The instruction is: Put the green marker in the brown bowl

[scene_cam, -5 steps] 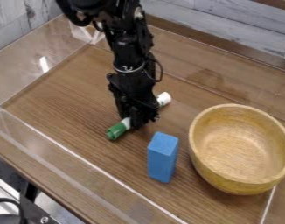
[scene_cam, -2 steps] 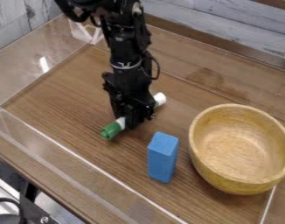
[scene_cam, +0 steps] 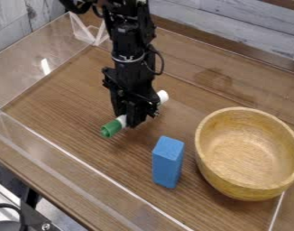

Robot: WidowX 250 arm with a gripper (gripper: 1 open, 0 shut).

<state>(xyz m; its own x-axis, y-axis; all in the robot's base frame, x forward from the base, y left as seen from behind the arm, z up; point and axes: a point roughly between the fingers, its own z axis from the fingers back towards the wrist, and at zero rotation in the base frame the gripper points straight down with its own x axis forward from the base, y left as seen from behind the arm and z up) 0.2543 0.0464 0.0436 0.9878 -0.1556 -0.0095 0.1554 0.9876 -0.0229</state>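
My gripper point(scene_cam: 133, 118) points straight down over the middle of the wooden table and is shut on the green marker point(scene_cam: 115, 124). The marker lies slanted between the fingers, its dark green cap end point(scene_cam: 106, 131) sticking out low to the left and its white end point(scene_cam: 161, 95) showing to the right. It hangs just above the table. The brown bowl point(scene_cam: 247, 152), round and light tan with visible grain, stands to the right with nothing inside it. The gripper is well to the left of the bowl.
A blue rectangular block point(scene_cam: 169, 161) stands upright between the gripper and the bowl, close to the bowl's left rim. Clear plastic walls point(scene_cam: 29, 135) fence the tabletop at the left and front.
The gripper has risen a little and drifted left and back with the marker in it. The marker's green end has left the tabletop.
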